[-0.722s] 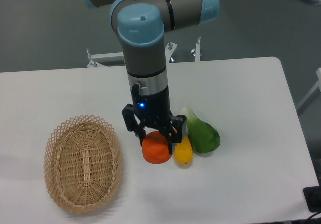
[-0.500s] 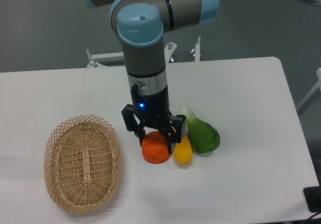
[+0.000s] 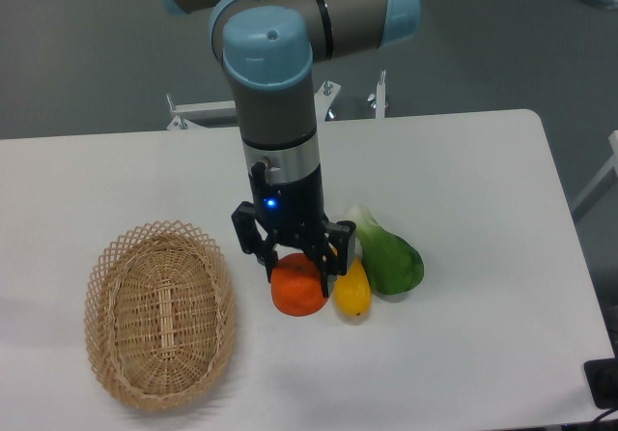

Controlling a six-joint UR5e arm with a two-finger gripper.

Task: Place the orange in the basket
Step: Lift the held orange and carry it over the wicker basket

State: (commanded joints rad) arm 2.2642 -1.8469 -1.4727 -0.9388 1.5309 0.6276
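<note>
The orange [image 3: 297, 291] is a round bright fruit near the table's middle, just right of the basket. My gripper [image 3: 295, 269] comes down on it at a tilt, its black fingers shut on the orange's left and right sides. The upper part of the orange is hidden by the fingers. The basket [image 3: 160, 314] is an oval tan wicker one with a lattice rim, lying empty at the front left, about a hand's width from the orange.
A yellow elongated fruit [image 3: 352, 291] lies on the table, below the lifted orange and to its right. A green leafy vegetable [image 3: 388, 257] rests just beyond it. The table's front edge runs below the basket, and a metal frame [image 3: 203, 112] stands behind the table.
The gripper and the orange have barely moved. The basket and the other produce stay put.
</note>
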